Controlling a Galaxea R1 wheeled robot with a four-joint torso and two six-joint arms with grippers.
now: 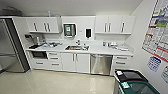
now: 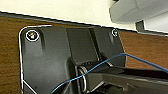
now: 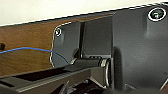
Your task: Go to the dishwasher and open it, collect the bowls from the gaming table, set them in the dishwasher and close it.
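Observation:
The dishwasher [image 1: 101, 64] stands shut under the white counter, right of the sink cabinet; its brushed-steel front and bar handle face me across the floor. The bowls and the gaming table are out of view. In both wrist views my own dark plate and jointed bar sit in front of a brown wood-grain surface [image 2: 10, 50] and a pale floor [image 3: 50, 10].
A kitchen wall with white cabinets [image 1: 75, 62], a sink [image 1: 73, 47] and a cluttered counter [image 1: 50, 45]. A steel fridge [image 1: 11, 47] stands at the left. Dark and green bins [image 1: 132, 82] are at the near right by a wall with posters [image 1: 157, 35]. Glossy floor [image 1: 55, 82] lies between.

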